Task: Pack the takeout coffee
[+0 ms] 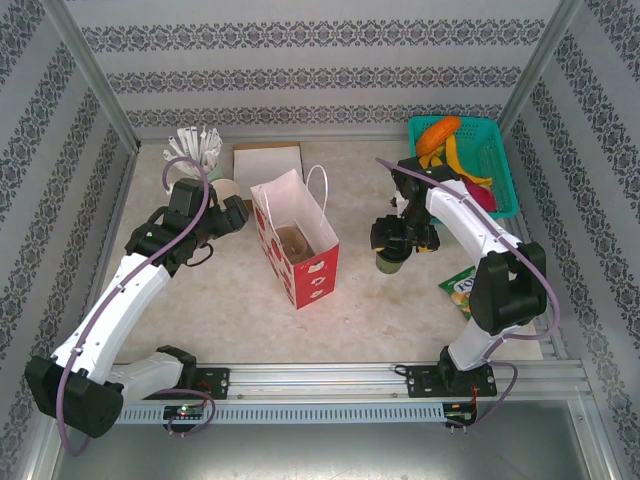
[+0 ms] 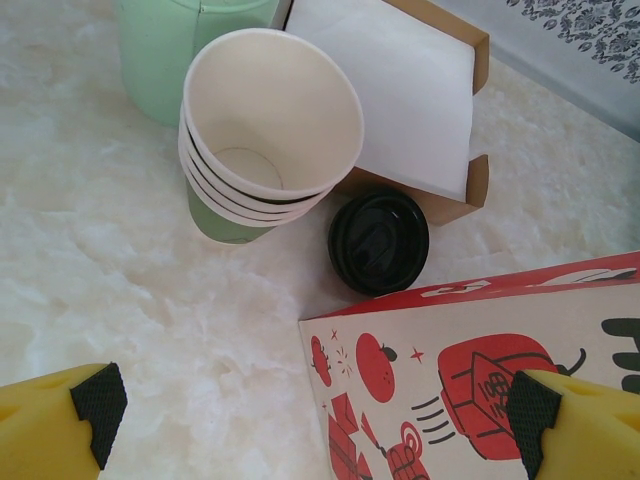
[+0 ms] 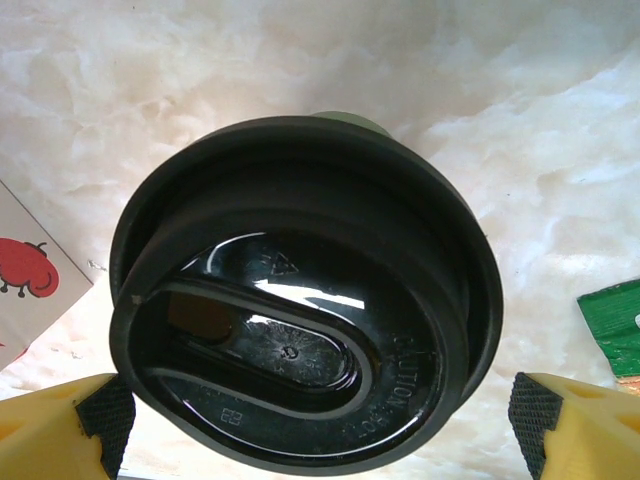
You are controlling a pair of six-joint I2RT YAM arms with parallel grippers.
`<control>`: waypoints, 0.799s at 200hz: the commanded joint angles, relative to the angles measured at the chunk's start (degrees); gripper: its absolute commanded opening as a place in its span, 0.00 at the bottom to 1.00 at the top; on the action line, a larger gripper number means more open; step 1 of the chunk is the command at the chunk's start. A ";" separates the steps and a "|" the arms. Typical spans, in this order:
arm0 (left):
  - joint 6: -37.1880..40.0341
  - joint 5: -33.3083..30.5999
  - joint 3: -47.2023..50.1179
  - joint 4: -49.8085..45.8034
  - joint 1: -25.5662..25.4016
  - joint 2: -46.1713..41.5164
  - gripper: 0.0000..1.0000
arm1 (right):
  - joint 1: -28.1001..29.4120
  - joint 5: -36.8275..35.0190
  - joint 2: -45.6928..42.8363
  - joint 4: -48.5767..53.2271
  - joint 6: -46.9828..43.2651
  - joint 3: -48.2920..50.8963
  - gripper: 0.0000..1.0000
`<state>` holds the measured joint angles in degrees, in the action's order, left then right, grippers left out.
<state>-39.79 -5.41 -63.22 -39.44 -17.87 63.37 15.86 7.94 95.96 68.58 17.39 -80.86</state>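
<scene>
Green paper cup (image 1: 389, 262) w/ black lid (image 3: 300, 300)

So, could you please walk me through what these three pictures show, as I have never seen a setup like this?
These are two white robot arms bolted to the near edge of a table, each ending in a two-finger gripper. The wide picture comes from a fixed camera above and behind them. The other two come from cameras on the wrists, with the yellow fingers at the bottom corners. On the table stand a red-and-white paper bag, open at the top, a teal basket, a stack of lidless cups, a loose black lid and a box of white paper. The left gripper is open beside the bag. The right gripper is open too, its fingers either side of the takeout coffee. Nothing is held.
</scene>
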 commanded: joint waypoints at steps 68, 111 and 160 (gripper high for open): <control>1.12 -1.48 1.26 -0.90 0.81 0.78 1.00 | 0.81 -1.18 2.60 0.22 0.19 -2.69 0.98; 1.12 -1.71 1.71 -1.11 0.74 0.77 1.00 | 2.04 -3.17 3.97 0.89 0.06 -4.00 0.98; 1.12 -1.71 2.21 -1.06 0.78 0.89 1.00 | 2.95 -7.26 5.32 2.64 0.26 -5.07 0.98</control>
<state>-39.59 -6.20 -61.93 -39.55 -17.87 64.03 17.93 4.80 99.77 68.73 17.45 -84.12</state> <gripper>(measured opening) 0.994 0.980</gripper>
